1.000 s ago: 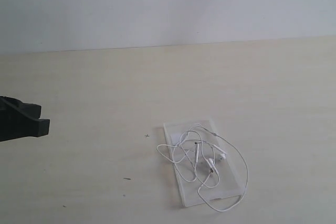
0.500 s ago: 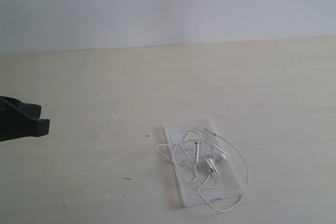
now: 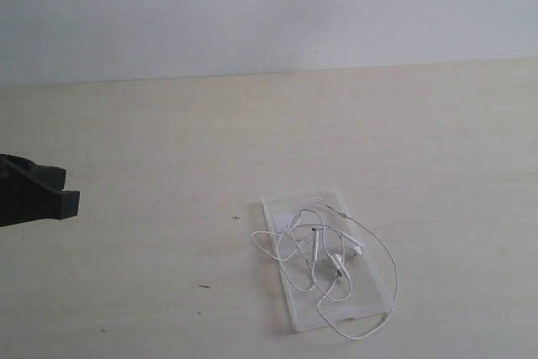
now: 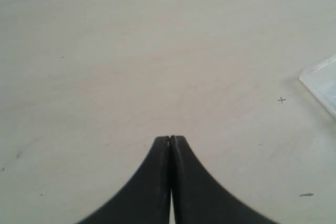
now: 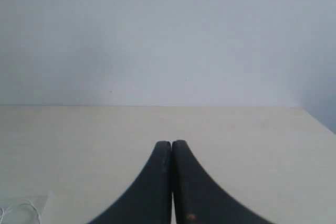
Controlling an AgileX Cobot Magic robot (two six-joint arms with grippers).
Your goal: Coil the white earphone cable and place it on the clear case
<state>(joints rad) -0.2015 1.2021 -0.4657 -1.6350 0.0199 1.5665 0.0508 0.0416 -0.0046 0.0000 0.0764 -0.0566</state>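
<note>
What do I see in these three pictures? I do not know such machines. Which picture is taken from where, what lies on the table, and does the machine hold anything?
This is a robot with two arms, and each arm ends in a black two-finger gripper. The wide picture comes from a camera off the arms. The dark block at its left edge is part of the left arm. The other two pictures come from cameras on the wrists, looking along the fingers. The left gripper and the right gripper are both shut and hold nothing. On the pale table lies a clear case. A white earphone cable rests on it in loose loops, and some loops reach over the case's edge.
</note>
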